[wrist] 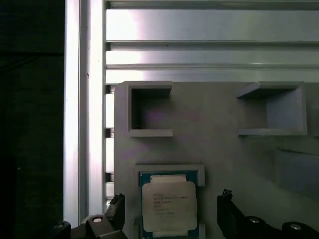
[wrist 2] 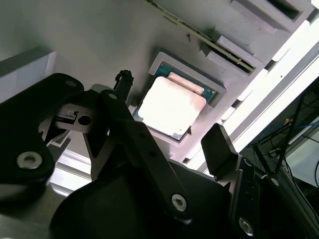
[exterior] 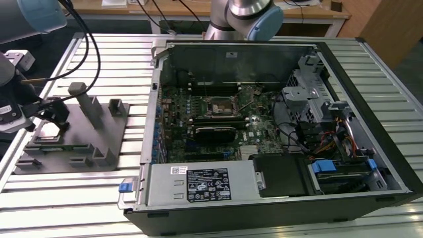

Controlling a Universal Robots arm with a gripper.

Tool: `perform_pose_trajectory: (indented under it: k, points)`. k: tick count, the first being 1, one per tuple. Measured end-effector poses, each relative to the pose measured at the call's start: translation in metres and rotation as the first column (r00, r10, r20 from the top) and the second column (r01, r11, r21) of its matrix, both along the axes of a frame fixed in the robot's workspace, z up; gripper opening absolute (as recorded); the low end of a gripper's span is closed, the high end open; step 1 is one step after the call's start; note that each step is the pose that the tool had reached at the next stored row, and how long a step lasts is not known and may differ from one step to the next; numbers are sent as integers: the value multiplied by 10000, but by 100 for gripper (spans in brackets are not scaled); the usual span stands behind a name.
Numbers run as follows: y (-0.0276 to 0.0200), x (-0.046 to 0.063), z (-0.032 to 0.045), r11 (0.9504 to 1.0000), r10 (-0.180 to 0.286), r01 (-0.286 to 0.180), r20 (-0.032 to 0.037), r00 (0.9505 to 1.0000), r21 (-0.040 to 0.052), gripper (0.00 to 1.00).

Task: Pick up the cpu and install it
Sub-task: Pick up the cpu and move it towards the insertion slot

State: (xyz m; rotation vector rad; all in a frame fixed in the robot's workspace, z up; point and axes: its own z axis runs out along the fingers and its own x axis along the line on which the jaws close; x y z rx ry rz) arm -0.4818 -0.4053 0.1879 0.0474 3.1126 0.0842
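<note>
- Over the grey holder block (wrist: 224, 129), in both wrist views, we see the gripper (wrist: 172, 199) spread wide. One black finger (wrist: 227, 209) stands on each side of the cpu (wrist: 168, 206), and neither appears to touch it.
- We find the cpu lying flat in a shallow raised frame on the holder block. It is a small square chip with a pale, silvery metal lid, and a thin green edge of board shows around it.
- Several short lines of dark print cross the lid in the first wrist view. They are too small for us to make out.
- From the second wrist view the cpu (wrist 2: 172, 107) glares almost white, and its print is washed out.
- In the exterior view the holder block (exterior: 116, 131) sits on the slatted metal table (exterior: 73, 203) at the exterior view's left, just beside the opened computer case (exterior: 264, 213).
- Inside the case we see the square socket (exterior: 218, 105) on the green board, well apart from the holder block.
- A dark label (exterior: 208, 184) with white print sits on the metal box near the case's front wall.
</note>
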Motion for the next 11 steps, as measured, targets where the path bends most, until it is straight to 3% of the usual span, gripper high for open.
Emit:
perform_pose_trajectory:
  k: [3,11]
  points:
    - [25,0,-36,10000,13,-13,4,10000,2,82]
    - [29,0,-99,10000,44,-44,0,10000,0,82]
